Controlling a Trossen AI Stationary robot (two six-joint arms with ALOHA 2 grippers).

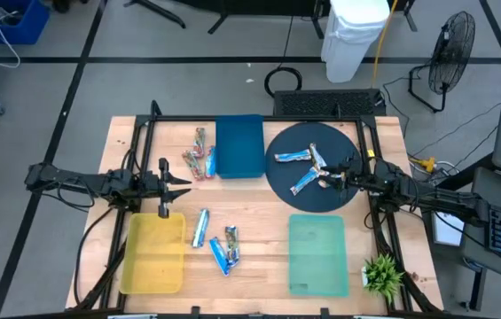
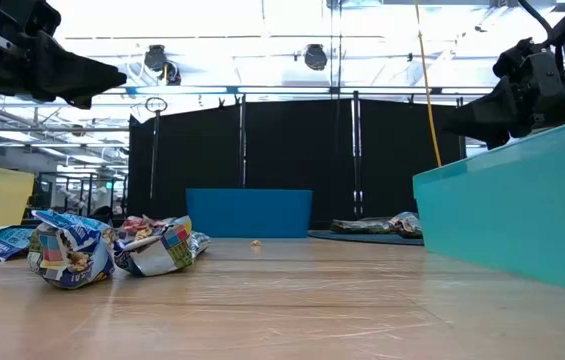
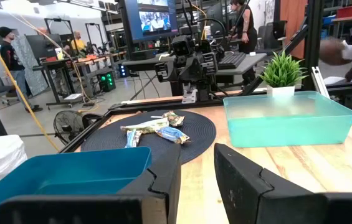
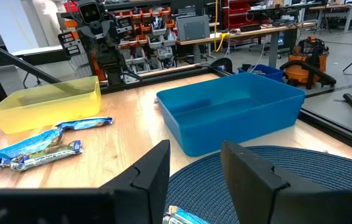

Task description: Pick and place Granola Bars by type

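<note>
On dark round mat (image 1: 321, 199), bars (image 1: 308, 168) lie just left of right hand (image 1: 343, 175), long axes mixed; fingers parted, empty. Left hand (image 1: 182, 183) farther, parted, empty.

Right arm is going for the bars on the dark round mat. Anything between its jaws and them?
Nothing visible. The right gripper hangs open at the mat's right edge, with the granola bars just beyond it on the mat. The teal tray and blue tray lie off to the sides.
</note>
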